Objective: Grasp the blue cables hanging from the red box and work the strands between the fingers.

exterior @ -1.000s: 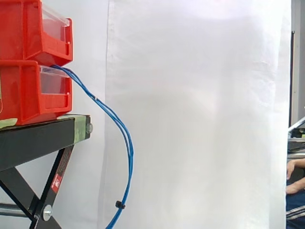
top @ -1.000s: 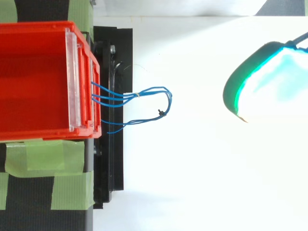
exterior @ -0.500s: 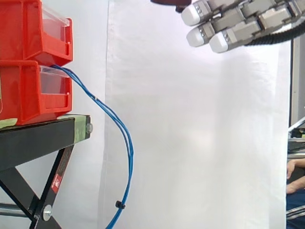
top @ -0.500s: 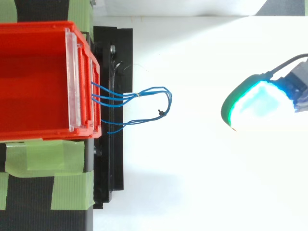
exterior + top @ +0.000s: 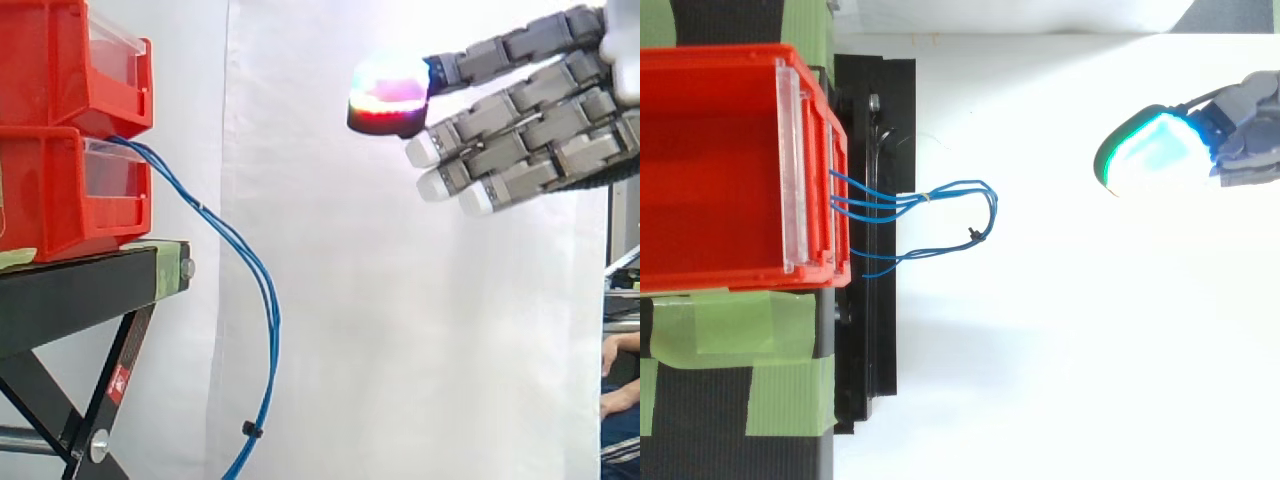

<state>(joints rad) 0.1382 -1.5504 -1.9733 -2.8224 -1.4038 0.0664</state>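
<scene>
Hanging from the lower red box (image 5: 70, 190) on the left, the blue cables (image 5: 272, 300) droop free, untouched. Over on the right the hand (image 5: 530, 140) has dropped lower, fingers stretched out and empty, well apart from the strands, so I'd say the grab hasn't started.
</scene>
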